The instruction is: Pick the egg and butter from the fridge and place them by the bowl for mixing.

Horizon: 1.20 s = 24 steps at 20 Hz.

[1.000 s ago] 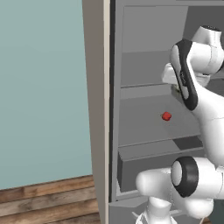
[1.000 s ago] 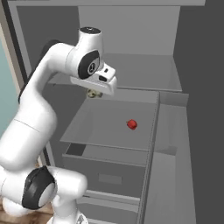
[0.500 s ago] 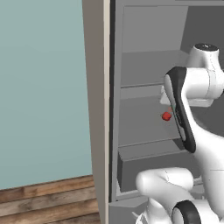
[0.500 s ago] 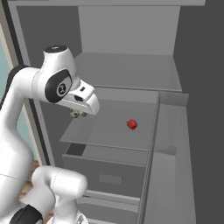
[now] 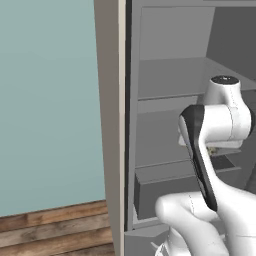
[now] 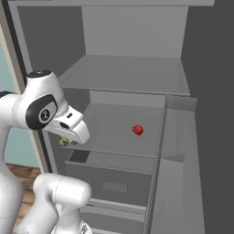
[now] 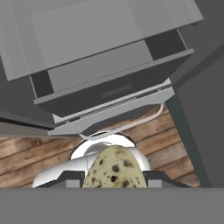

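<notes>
Closest of all, a speckled egg [image 7: 114, 168] is seen clamped between the fingers [image 7: 114, 175] in the hand view, its pale shell dotted with dark spots and its lower part hidden behind the grey band of the gripper's body. From the right base view the fingers [image 6: 64, 140] are found at the front left edge of the fridge [image 6: 183, 151], level with the middle shelf [image 6: 114, 130], and a small speckled shape is glimpsed just under the white hand. Beyond the egg, in the hand view, a wooden floor [image 7: 26, 153] is seen, and above it the wide grey drawer [image 7: 109, 87] of the fridge. Deeper in than the fingers and off to their right in the right base view, a small red object [image 6: 137, 130] is seen lying on the middle shelf, well apart from them. Farthest back and above, an upper shelf [image 6: 128, 73] is shown against the grey rear wall.
</notes>
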Tool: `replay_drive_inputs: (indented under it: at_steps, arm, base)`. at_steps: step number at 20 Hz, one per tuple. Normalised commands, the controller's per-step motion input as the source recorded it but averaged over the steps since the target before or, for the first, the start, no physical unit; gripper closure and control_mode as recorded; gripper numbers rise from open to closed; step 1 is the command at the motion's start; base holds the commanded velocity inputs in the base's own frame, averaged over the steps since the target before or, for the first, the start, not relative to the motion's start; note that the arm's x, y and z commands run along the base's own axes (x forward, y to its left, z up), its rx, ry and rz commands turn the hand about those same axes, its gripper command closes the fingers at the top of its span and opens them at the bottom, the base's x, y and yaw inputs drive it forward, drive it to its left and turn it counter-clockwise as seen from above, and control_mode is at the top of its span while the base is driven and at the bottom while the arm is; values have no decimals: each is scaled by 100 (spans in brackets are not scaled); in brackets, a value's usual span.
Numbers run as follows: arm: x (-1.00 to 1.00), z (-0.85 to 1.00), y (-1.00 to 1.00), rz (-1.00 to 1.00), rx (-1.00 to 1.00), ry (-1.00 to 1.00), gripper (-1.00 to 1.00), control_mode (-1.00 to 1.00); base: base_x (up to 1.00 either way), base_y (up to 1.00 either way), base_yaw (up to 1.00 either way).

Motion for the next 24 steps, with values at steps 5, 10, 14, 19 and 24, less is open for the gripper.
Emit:
replay_drive_inputs:
  at_steps: [5,10,14,19,24]
  arm:
    - [0,-1,0,0,0,1,100,-100]
    - [-1,0,0,0,0,0,100,100]
    - [0,0,0,0,0,0,100,100]
    - [0,0,0,0,0,0,100,100]
    - [0,0,0,0,0,0,100,100]
  base:
    - [0,0,0]
    - [-12,0,3]
    - [-60,5,18]
    - [-60,9,48]
    - [-27,28,83]
